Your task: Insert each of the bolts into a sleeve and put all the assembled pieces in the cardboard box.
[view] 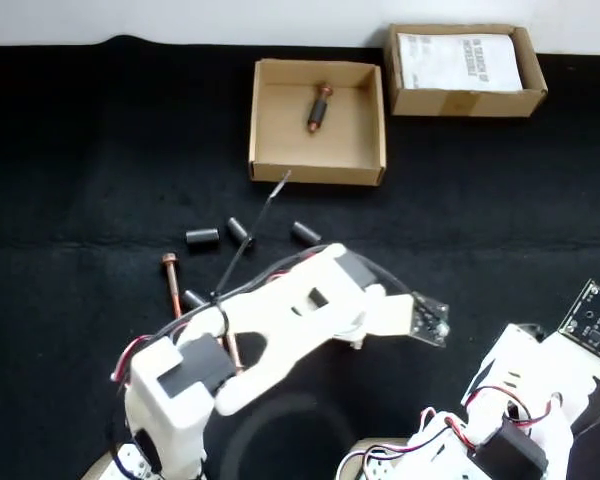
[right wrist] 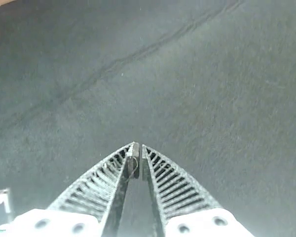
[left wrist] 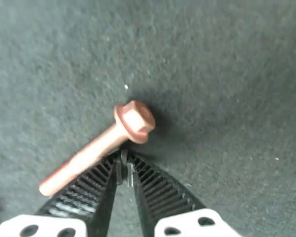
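Just beyond the left end effector (left wrist: 124, 165), which is closed on nothing, lies a copper bolt (left wrist: 96, 150).

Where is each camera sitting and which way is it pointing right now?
High view: fixed overhead, looking down on the black mat, cardboard box, left arm, right arm.
Left wrist view: on the left wrist, facing down at a bolt on the mat; left gripper shut.
Right wrist view: on the right wrist, facing down at the mat; right gripper shut.
Shared: all three see the mat.
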